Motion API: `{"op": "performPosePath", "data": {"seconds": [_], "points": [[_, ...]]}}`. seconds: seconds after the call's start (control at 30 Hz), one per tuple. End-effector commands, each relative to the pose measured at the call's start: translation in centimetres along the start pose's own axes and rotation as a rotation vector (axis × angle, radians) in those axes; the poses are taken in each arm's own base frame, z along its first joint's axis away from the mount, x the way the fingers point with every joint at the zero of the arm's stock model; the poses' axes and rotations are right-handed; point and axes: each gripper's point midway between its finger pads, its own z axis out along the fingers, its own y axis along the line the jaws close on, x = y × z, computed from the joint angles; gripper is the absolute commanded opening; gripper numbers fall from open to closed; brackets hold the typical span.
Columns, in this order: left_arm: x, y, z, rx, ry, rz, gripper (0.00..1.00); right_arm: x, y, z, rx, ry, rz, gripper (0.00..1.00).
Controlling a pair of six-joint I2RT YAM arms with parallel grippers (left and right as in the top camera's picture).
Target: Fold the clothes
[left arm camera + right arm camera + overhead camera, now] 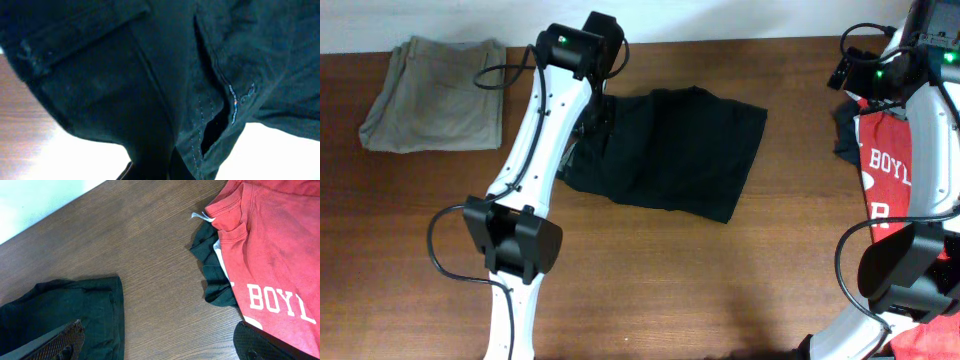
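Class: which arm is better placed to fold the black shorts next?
Left. The left gripper is at the black shorts, their fabric filling its camera; the open right gripper hangs beside the red T-shirt.

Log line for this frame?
left gripper: at black shorts, grasp unclear | right gripper: open, empty | khaki trousers: folded | red T-shirt: untouched

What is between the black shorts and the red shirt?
Mostly bare table, seen from overhead and the right wrist. A dark cloth pokes out from under the shirt on the shorts' side.
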Motion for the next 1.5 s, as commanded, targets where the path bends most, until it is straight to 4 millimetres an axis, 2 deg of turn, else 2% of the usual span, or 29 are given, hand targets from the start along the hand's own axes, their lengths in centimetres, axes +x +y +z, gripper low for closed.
{"op": "performPosePath", "data": {"seconds": [0.0,0.1,0.23,0.33,0.43,0.6,0.8,1.0,1.1,1.23,1.3,1.37,1.47], "points": [[0.1,1.4,-5.1,0.003,-0.126,-0.047,0.0,-0.4,-0.2,-0.5,0.007,-0.016,0.009,0.99],[0.6,2.3,-8.6,0.013,-0.209,-0.061,0.0,-0.4,-0.2,-0.5,0.007,-0.016,0.009,0.99],[1.4,4.1,-12.3,-0.004,-0.305,-0.089,0.0,-0.4,-0.2,-0.5,0.006,-0.016,0.009,0.99],[2.0,5.5,-13.5,0.0,-0.329,-0.12,0.0,-0.4,-0.2,-0.5,0.007,-0.016,0.009,0.99],[3.4,6.6,-13.2,-0.008,-0.293,-0.136,0.0,-0.4,-0.2,-0.5,0.006,-0.016,0.009,0.99],[6.4,8.0,-9.7,-0.051,-0.146,-0.18,0.0,-0.4,-0.2,-0.5,0.006,-0.016,0.009,0.99],[8.2,8.7,-6.5,-0.087,-0.024,-0.25,0.0,-0.4,-0.2,-0.5,0.007,-0.016,0.009,0.99],[7.4,11.5,-7.0,-0.235,-0.08,-0.244,0.0,-0.4,-0.2,-0.5,0.007,-0.016,0.009,0.99],[6.9,11.6,-7.5,-0.232,-0.111,-0.248,0.0,-0.4,-0.2,-0.5,0.007,-0.016,0.009,0.98],[5.5,10.8,-8.5,-0.209,-0.183,-0.245,0.0,-0.4,-0.2,-0.5,0.007,-0.016,0.009,0.99],[5.7,10.7,-8.7,-0.226,-0.183,-0.236,0.0,-0.4,-0.2,-0.5,0.006,-0.016,0.009,0.99],[6.7,11.9,-8.9,-0.289,-0.163,-0.313,0.0,-0.4,-0.2,-0.5,0.007,-0.016,0.009,0.99],[7.1,11.9,-8.9,-0.231,-0.146,-0.327,0.0,-0.4,-0.2,-0.5,0.007,-0.016,0.009,0.99]]}}
